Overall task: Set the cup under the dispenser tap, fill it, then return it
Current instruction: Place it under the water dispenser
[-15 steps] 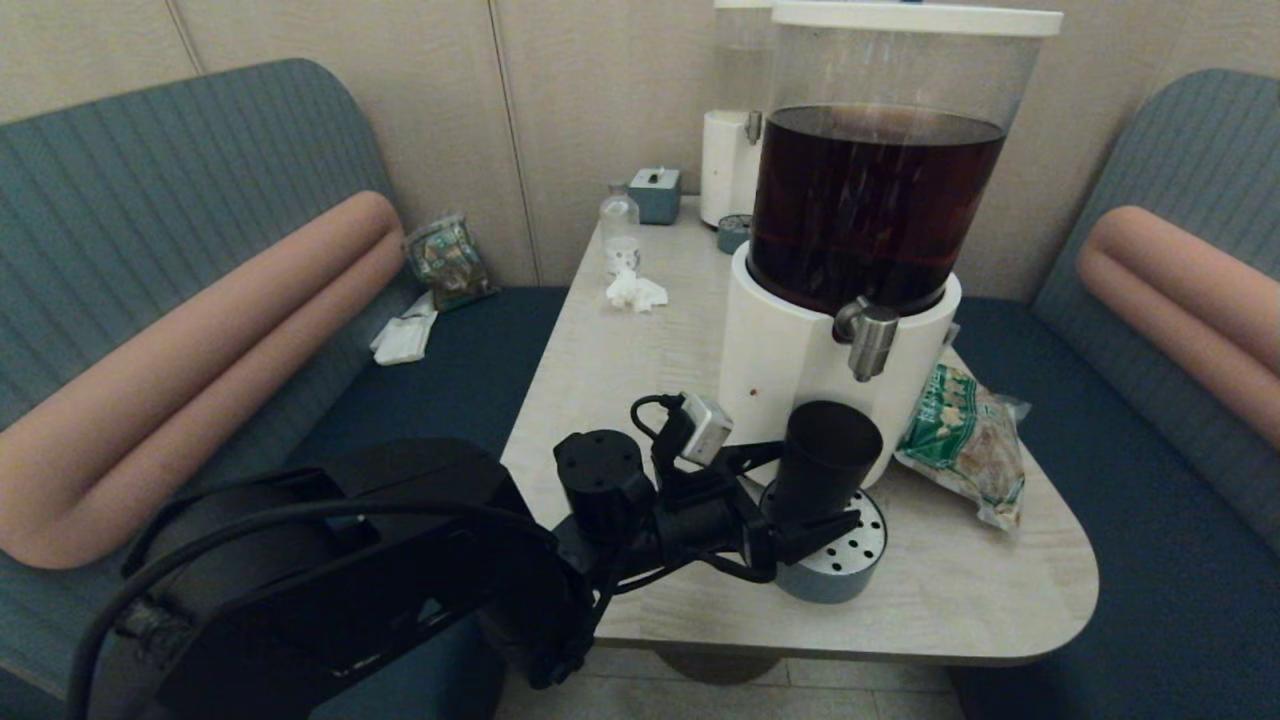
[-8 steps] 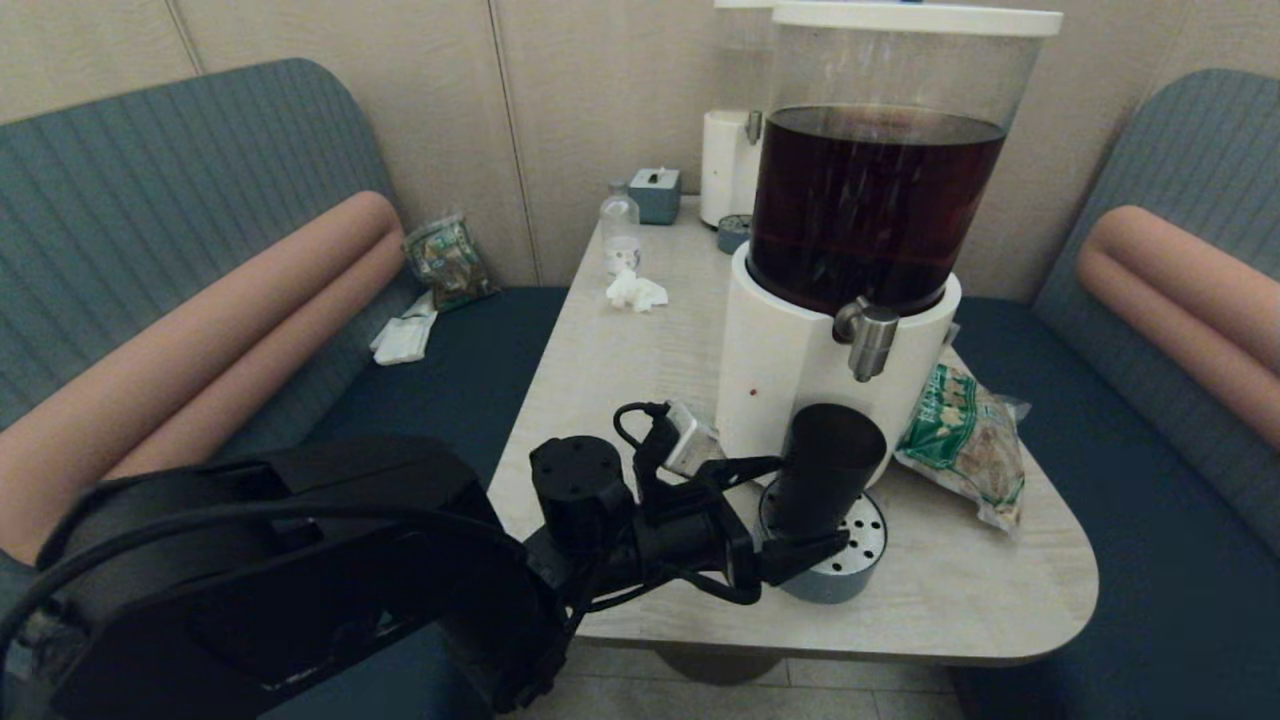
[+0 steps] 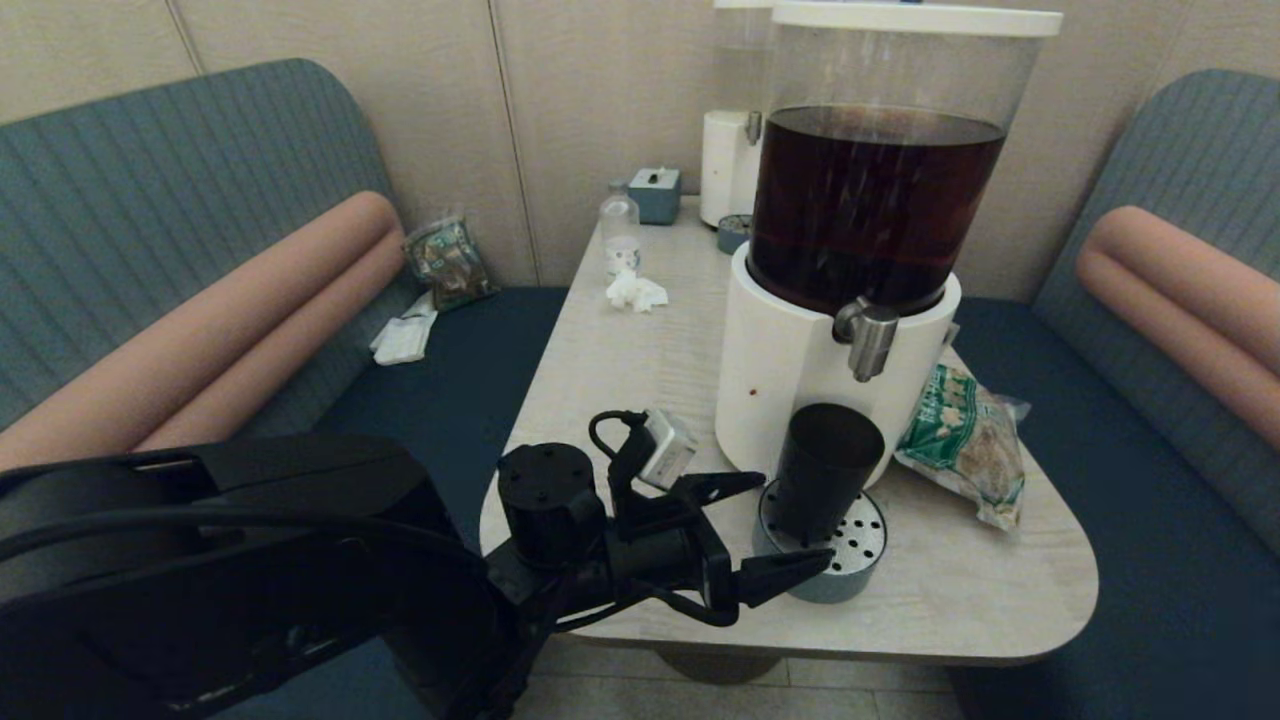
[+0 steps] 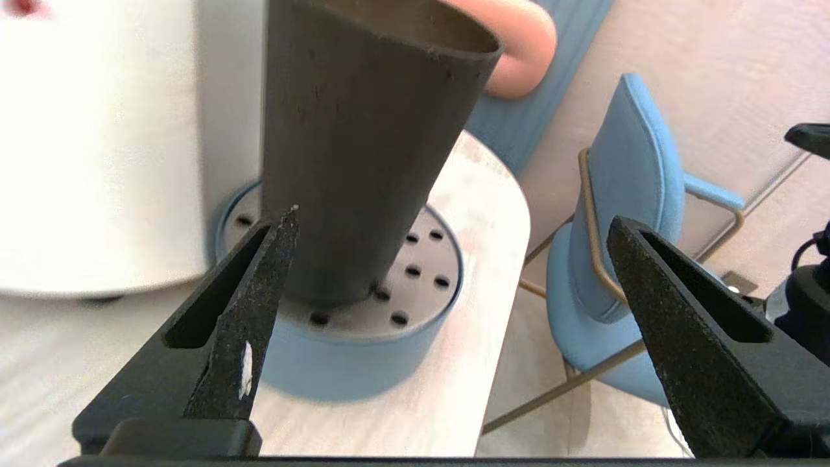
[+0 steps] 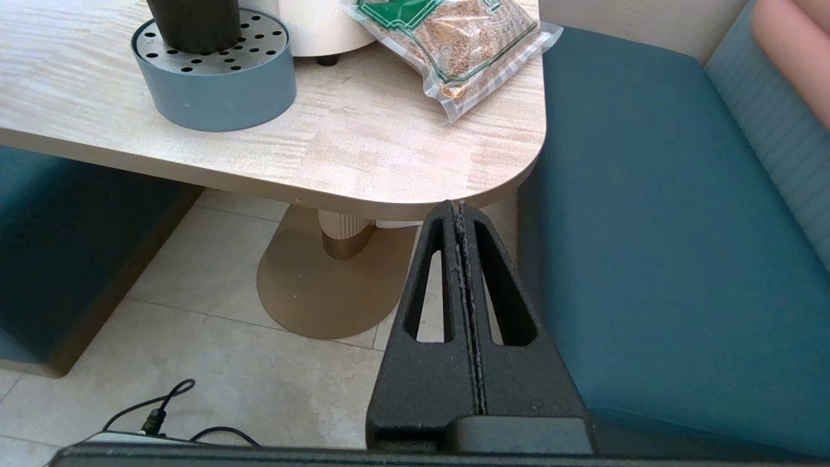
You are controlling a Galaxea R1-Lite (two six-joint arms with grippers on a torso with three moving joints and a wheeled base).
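Observation:
The dark cup [image 3: 825,470] stands upright on the blue-grey perforated drip tray [image 3: 862,545], directly beneath the brushed-steel dispenser tap [image 3: 868,340] of the white-based dispenser [image 3: 790,370] with dark brown drink. My left gripper [image 3: 796,517] is open, just in front and to the left of the cup, not touching it. In the left wrist view the cup [image 4: 363,149] rises beyond the spread fingers of the left gripper [image 4: 454,217], near one fingertip. My right gripper [image 5: 457,206] is shut and empty, parked below the table's near right corner.
A green snack bag [image 3: 965,440] lies right of the dispenser. At the table's far end are a second dispenser with a colourless tank [image 3: 735,150], a small clear bottle [image 3: 619,232], a crumpled tissue [image 3: 635,290] and a blue box [image 3: 655,193]. Benches flank the table [image 3: 620,400].
My left gripper let go of the cup and drew back toward the near left. The cup settled a little lower and stays on the drip tray under the tap.

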